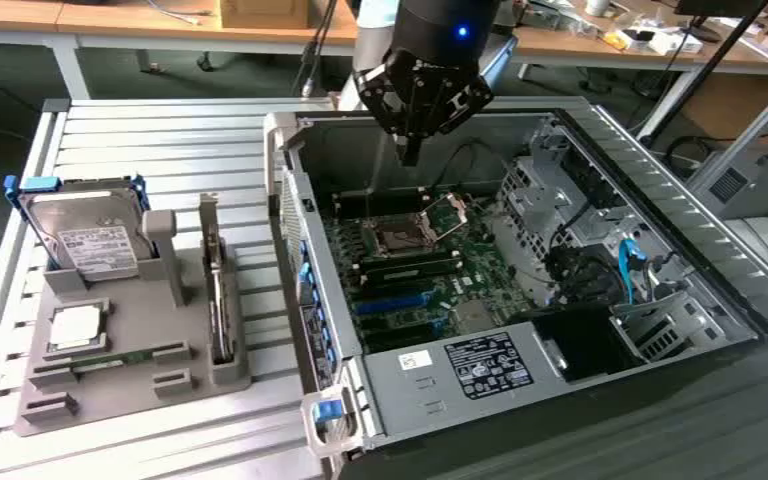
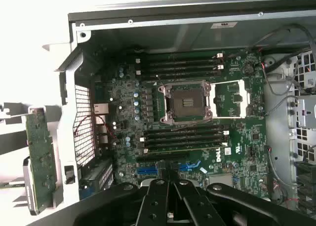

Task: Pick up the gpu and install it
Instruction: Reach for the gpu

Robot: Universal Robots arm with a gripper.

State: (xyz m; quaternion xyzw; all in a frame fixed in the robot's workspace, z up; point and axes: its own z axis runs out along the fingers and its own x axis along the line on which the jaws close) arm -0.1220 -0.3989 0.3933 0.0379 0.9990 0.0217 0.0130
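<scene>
Open grey metal computer tower [image 1: 344, 150] lies on the white slatted counter [image 1: 157, 130], centre-right of the exterior view. At left, a grey plastic holder [image 1: 117, 390] carries the gpu [image 1: 212, 290], a thin dark card standing on edge, not yet picked up. A black pincer [image 1: 411, 152] hangs closed and empty above the green motherboard [image 1: 418, 270]; both pick and install are undone.

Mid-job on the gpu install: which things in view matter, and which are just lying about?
Job: thin dark expansion card standing edgewise in the grey holder; open grey computer case; green motherboard; black gripper, shut, empty, over the case.
Lying about: silver hard drive with white label; narrow green memory stick; square silver chip.
</scene>
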